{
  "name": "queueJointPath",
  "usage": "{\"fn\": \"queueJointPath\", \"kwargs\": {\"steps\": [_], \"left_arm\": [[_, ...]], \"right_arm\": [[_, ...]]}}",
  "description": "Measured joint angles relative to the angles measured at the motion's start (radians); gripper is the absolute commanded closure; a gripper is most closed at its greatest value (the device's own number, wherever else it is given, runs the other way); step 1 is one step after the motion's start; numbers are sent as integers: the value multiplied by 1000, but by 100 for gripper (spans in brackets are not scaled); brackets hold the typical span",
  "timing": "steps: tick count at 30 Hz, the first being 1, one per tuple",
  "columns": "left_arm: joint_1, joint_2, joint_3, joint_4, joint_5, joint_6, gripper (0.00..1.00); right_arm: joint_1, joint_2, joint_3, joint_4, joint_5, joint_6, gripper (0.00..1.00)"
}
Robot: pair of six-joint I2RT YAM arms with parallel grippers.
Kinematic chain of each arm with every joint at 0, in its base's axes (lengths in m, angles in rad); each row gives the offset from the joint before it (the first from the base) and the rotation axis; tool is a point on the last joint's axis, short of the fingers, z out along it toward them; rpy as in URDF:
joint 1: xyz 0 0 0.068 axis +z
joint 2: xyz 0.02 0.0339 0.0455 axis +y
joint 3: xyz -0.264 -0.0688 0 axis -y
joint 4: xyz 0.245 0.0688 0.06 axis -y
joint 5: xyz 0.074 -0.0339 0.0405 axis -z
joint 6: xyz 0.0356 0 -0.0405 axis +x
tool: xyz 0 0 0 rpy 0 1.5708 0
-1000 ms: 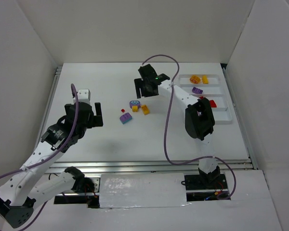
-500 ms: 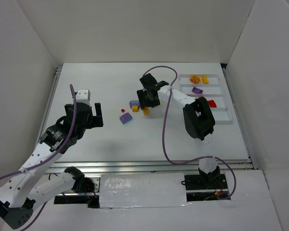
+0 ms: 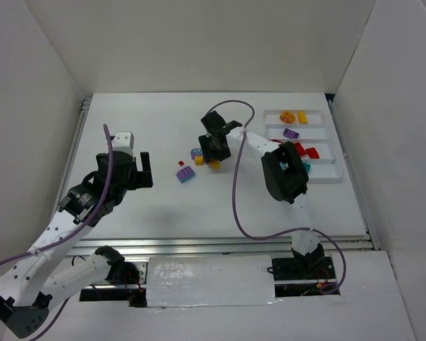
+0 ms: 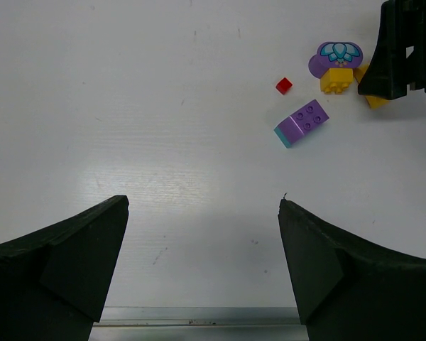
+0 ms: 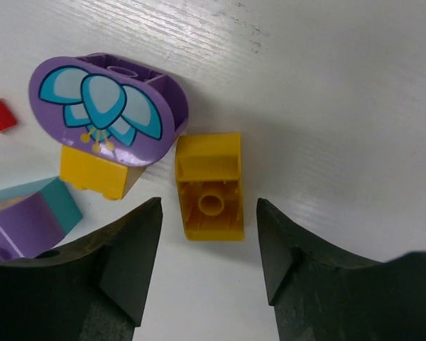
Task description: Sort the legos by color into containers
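Note:
My right gripper (image 3: 214, 158) is open and low over the middle of the table; in its wrist view (image 5: 209, 241) a yellow brick (image 5: 210, 188) lies on its side between the fingertips, untouched. Next to it lie a purple rounded brick with a teal flower (image 5: 108, 106) on a yellow block (image 5: 96, 174), a purple-and-teal brick (image 3: 186, 174) and a tiny red piece (image 3: 181, 163). The white tray (image 3: 326, 135) at the far right holds orange, purple, red and teal bricks in separate compartments. My left gripper (image 3: 131, 162) is open and empty at the left (image 4: 202, 234).
White walls stand around the table. A metal rail (image 3: 220, 245) runs along the near edge. The right arm's purple cable (image 3: 236, 199) loops over the table's middle.
My right gripper has moved from the far middle toward me and down over the loose bricks, and now straddles the yellow brick. The left arm has not moved.

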Motion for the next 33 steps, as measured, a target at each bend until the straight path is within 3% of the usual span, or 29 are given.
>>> {"fn": "queueJointPath", "kwargs": {"steps": [2,5,6,8,17,22,28,33], "left_arm": [[0,0,0,0,3,0,0],[0,0,0,0,7,0,0],[0,0,0,0,8,1,1],[0,0,0,1,9,1,0],[0,0,0,1,25,2,1],[0,1,0,1,31,2,1],[0,2,-1,5,33,2,0],[1,10,-1,8,33,2,1]], "right_arm": [[0,22,10,-2,1,-3,42],[0,39,11,-9,5,-9,58],[0,39,12,-11,6,-11,68],[0,39,13,-11,13,-12,100],[-41,-75,-48,-14,72,3,100],[-217,-61,156,-51,82,24,100],[-494,118,509,-88,116,83,100],[-595,188,530,-95,121,104,99]]}}
